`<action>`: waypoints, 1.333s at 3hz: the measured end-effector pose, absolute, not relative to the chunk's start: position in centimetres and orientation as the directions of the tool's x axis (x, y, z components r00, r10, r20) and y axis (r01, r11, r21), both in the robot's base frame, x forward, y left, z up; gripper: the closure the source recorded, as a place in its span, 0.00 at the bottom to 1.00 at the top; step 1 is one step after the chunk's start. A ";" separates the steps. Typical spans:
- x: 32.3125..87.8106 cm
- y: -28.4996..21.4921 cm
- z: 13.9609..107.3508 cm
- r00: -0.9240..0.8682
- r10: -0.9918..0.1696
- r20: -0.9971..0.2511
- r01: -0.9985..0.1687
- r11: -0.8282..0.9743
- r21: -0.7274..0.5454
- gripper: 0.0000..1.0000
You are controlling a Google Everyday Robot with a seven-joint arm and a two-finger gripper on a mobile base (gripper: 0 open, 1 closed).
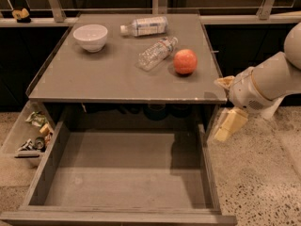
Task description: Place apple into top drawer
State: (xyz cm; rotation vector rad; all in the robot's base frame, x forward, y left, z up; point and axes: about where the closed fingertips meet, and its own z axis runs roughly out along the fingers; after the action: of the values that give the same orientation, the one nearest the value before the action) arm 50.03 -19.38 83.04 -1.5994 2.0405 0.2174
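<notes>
Our gripper hangs right of the bench, fingers spread, empty; the apple sits ungrasped. The top drawer gapes ready for it.

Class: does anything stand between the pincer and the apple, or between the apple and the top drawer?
Nothing visible. The pincer hangs right of the table, about level with its top; the apple sits near that edge, the clear bottle beyond it. The top drawer is open below.
</notes>
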 end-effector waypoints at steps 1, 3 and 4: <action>52.3 -20.2 84.3 -0.160 -0.857 -0.490 -0.925 0.304 -0.229 0.00; 62.6 -20.2 84.7 -0.136 -0.858 -0.496 -0.937 0.274 -0.217 0.00; 66.8 -18.9 85.2 -0.063 -0.818 -0.571 -0.946 0.231 -0.228 0.00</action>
State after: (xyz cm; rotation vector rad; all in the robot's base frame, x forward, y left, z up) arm 66.78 -18.94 85.17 -1.6158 1.9074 0.2726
